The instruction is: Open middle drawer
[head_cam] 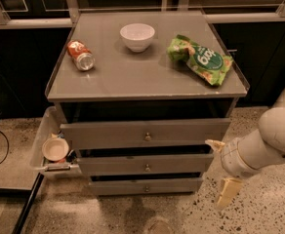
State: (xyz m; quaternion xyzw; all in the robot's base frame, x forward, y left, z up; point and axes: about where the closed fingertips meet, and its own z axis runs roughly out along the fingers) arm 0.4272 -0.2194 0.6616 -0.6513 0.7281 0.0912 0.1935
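Observation:
The middle drawer [145,164] is a grey flat front with a small round metal knob [147,167], set between the taller top drawer [145,133] and the thin bottom drawer [145,185]. A dark gap shows above its front. My gripper [220,170] is at the right of the cabinet, level with the middle drawer and just off its right end, not touching it. Its two cream fingers [228,194] are spread apart, one up and one down, with nothing between them.
On the cabinet top [108,82] lie a tipped soda can [81,55], a white bowl [137,36] and a green chip bag [201,59]. A side bin [41,145] with a small bowl [55,148] hangs at the left. Speckled floor lies around.

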